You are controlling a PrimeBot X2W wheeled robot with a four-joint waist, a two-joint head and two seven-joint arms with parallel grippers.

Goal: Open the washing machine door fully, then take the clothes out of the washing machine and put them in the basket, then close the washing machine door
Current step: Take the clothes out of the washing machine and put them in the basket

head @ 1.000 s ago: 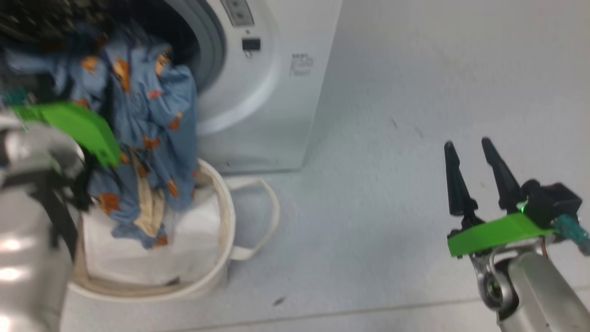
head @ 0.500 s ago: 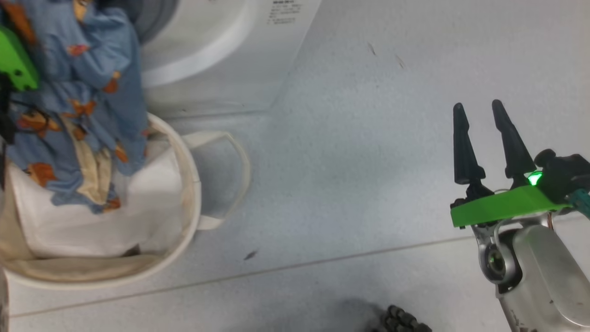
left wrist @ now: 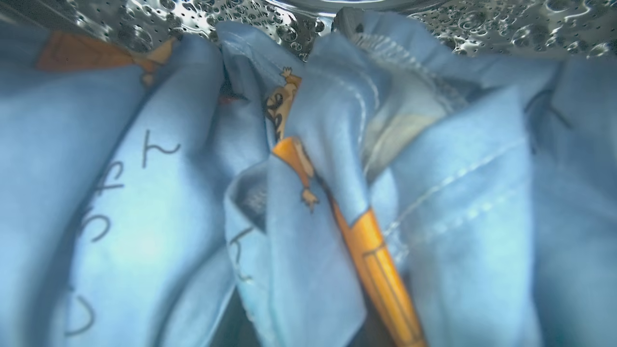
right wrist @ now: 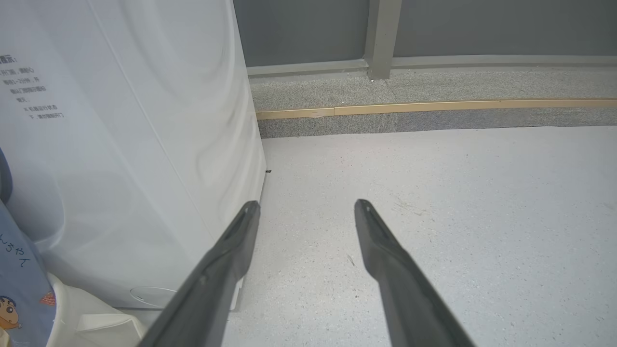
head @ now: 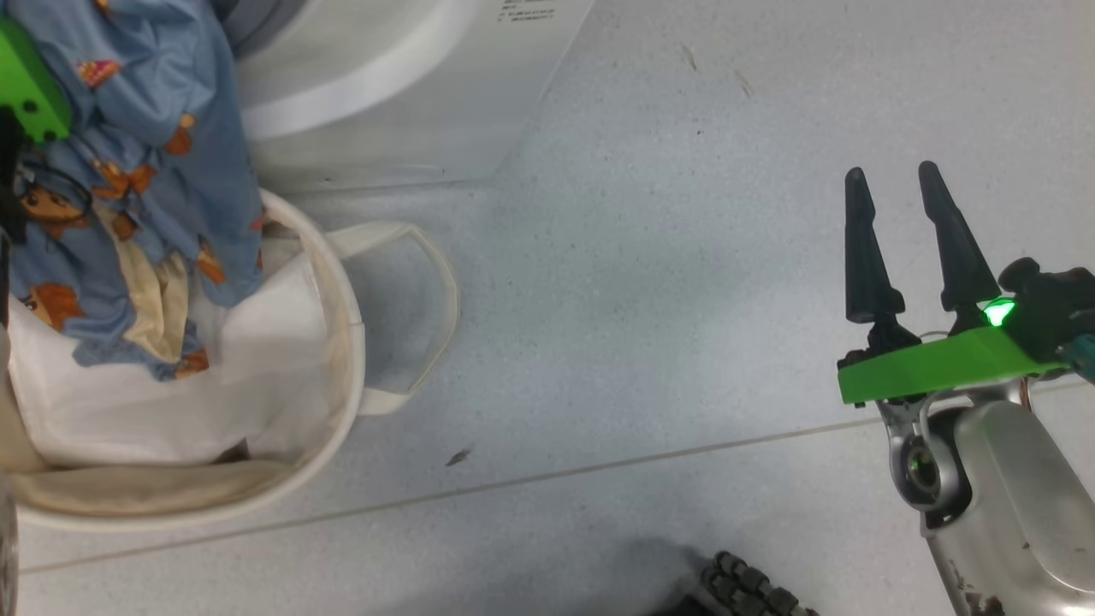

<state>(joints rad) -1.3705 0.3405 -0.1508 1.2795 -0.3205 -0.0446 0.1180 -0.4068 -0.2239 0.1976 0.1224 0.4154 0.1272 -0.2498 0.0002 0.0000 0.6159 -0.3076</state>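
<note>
The clothes [head: 145, 162], a blue garment with orange cartoon figures, hang down from the upper left over the cream basket [head: 346, 342]. Up close, their bunched folds [left wrist: 308, 202] lie against the drum's shiny dimpled wall [left wrist: 202, 14]. My left arm's green bracket [head: 26, 85] sits beside the hanging cloth; its fingers are out of view. The white washing machine [head: 385, 103] stands behind the basket, and its side panel [right wrist: 144, 144] is on the left of the right wrist view. The washing machine door is out of view. My right gripper [head: 891, 171] [right wrist: 306, 205] hovers open over bare floor, far right.
A plain white sheet [head: 171, 411] lines the basket, whose loop handle [head: 432, 299] sticks out toward the right. A dark ribbed part [head: 753, 590] shows at the bottom edge. Beyond the machine, a raised kerb with a tan strip [right wrist: 434, 103] runs along a grey wall.
The head camera has tilted down, so the machine and basket have slid up and left in the picture. The right gripper has stayed open but moved slightly lower.
</note>
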